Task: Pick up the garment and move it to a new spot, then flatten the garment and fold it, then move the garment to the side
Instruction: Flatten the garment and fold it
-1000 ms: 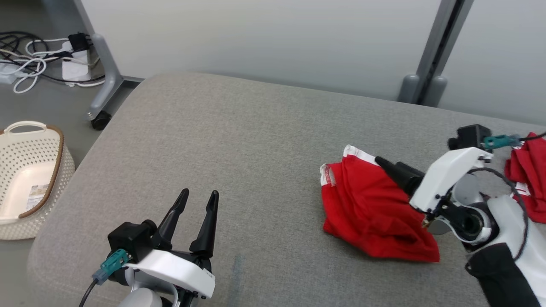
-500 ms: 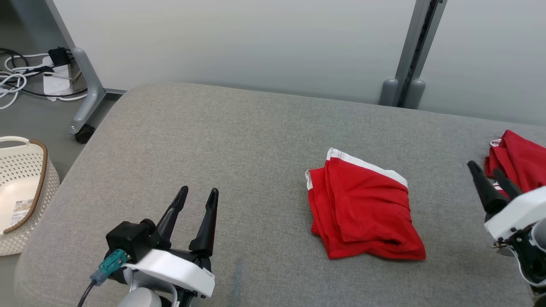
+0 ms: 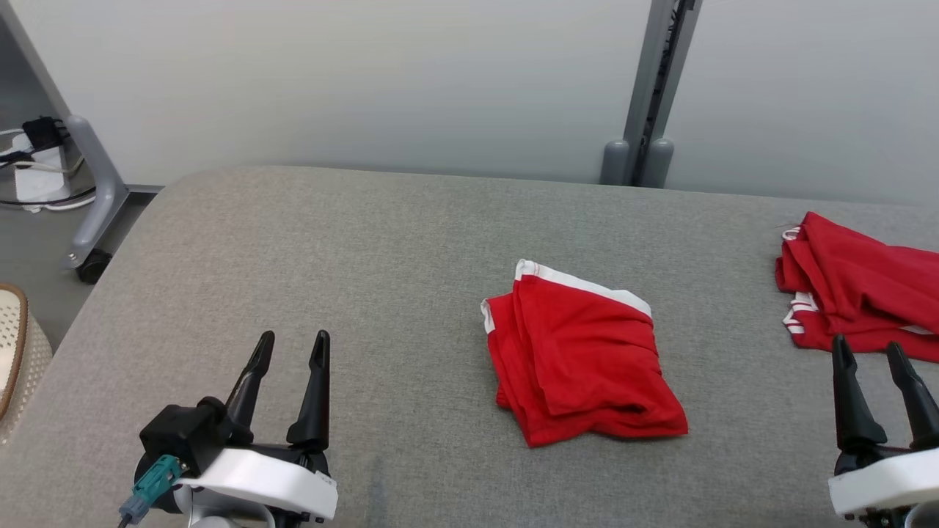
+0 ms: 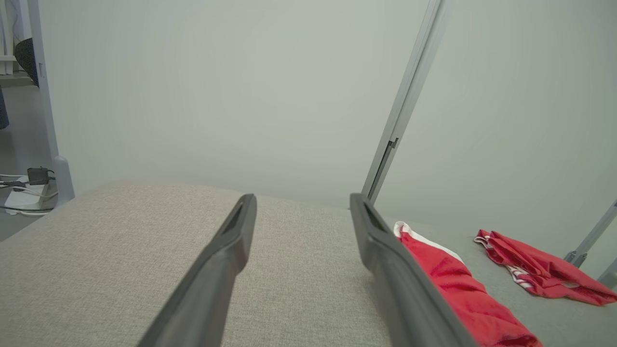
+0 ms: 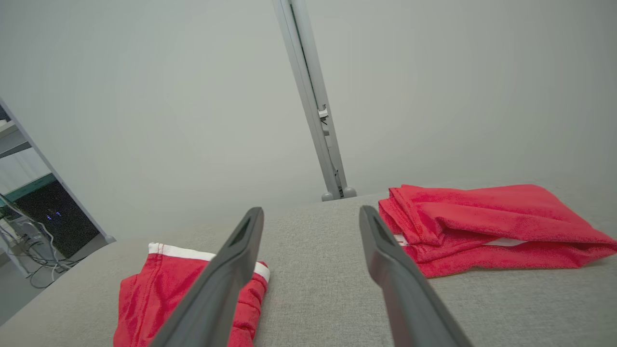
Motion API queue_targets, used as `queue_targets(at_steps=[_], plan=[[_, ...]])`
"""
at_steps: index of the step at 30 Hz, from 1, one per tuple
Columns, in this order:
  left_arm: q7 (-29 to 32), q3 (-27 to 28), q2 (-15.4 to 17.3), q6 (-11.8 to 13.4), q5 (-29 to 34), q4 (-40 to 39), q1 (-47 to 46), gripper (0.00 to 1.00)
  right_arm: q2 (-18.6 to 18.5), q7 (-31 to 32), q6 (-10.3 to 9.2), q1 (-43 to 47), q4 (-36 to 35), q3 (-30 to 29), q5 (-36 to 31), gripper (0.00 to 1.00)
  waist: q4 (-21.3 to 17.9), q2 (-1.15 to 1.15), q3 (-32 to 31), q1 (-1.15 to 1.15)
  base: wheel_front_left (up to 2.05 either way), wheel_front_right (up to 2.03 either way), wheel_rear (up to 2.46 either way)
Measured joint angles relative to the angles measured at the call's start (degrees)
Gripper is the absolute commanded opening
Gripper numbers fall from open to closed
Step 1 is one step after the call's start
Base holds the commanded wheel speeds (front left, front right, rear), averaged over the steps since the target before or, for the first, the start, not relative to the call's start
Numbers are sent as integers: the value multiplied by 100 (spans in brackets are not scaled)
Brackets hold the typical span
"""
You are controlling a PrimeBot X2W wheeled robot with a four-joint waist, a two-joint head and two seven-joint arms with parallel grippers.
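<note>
While the folded red garment lies right of centre in the head view, flat on the grey pad, both claws stand clear of it. Its white band (a narrow trim) runs along the upper edge. The left gripper sits at the lower left, fingers spread wide and holding nothing, well apart from the garment. The right gripper sits at the lower right, also wide and empty, its tips just below a second red pile at the right edge. A grey post rises at the top, right of centre. At the left edge shows the rim of a basket, and cables lie at the upper left. In the left wrist view the garment shows at the lower right.
</note>
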Motion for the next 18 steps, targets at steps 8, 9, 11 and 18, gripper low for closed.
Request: queue_targets(at_steps=[8,9,11,18], plan=[[-1,376,-172,-62,602,-90,235,100,508,-455,0,728,-552,-125,-926,100,-384,0,-77,0,0,0,0],[-1,393,-175,-62,716,-82,276,100,526,-461,0,758,-575,-94,-988,100,-419,0,-78,0,0,0,0],[-1,452,-237,-85,822,-35,354,100,531,-497,0,815,-610,52,-1111,100,-489,0,-81,0,0,0,0],[-1,750,-475,-276,1013,104,440,100,536,-571,0,830,-700,233,-1203,100,-662,0,-79,0,0,0,0]])
